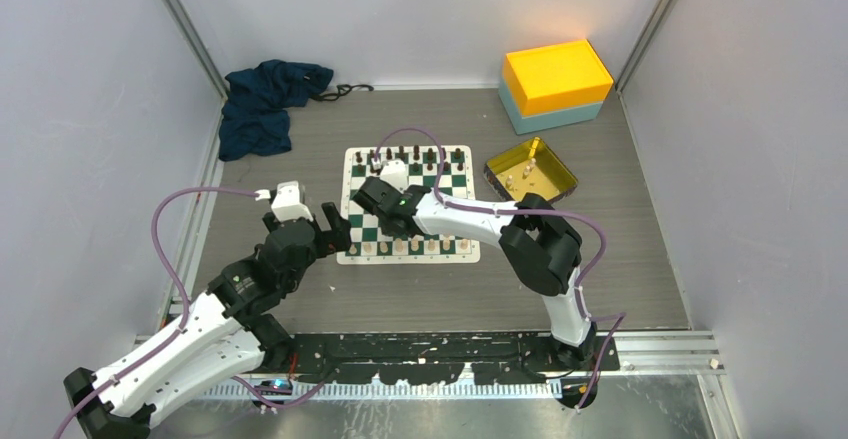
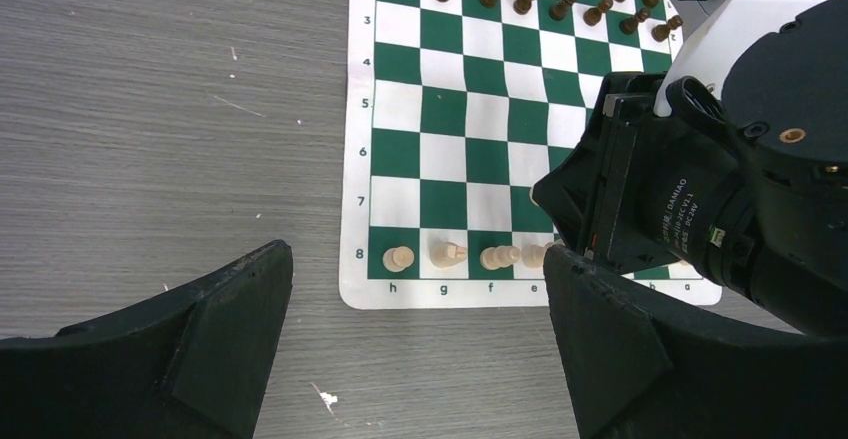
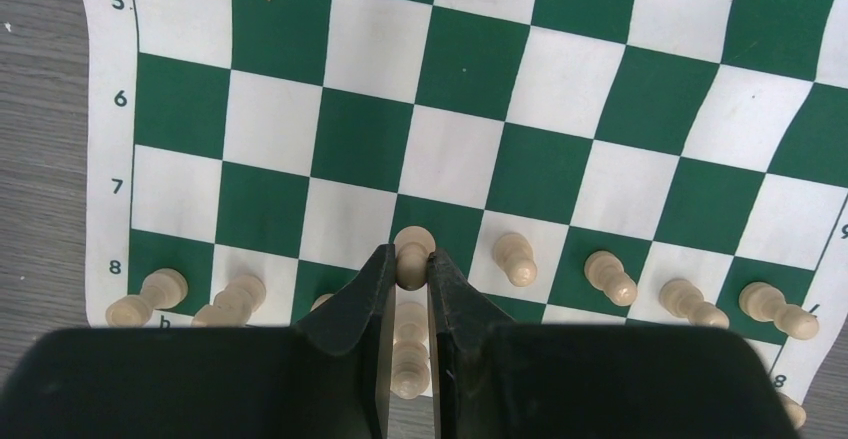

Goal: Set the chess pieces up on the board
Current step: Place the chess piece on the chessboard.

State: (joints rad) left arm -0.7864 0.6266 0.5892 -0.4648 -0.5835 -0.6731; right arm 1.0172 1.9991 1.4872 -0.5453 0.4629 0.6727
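The green-and-white board (image 1: 455, 181) lies mid-table. Cream chess pieces (image 2: 447, 253) stand along its near row 8, and several cream pawns (image 3: 608, 277) stand in row 7. My right gripper (image 3: 408, 259) is shut on a cream pawn (image 3: 413, 249) at a green square of row 7; I cannot tell whether its base touches the board. In the top view the right gripper (image 1: 368, 197) reaches over the board's left half. My left gripper (image 2: 420, 256) hangs open over the table just off the board's near left corner, holding nothing.
Dark pieces (image 1: 410, 156) fill the board's far rows. A gold tray (image 1: 548, 149) with a few cream pieces sits right of the board. A yellow box (image 1: 556, 74) on a teal one stands at the back right. A blue cloth (image 1: 265, 99) lies at the back left.
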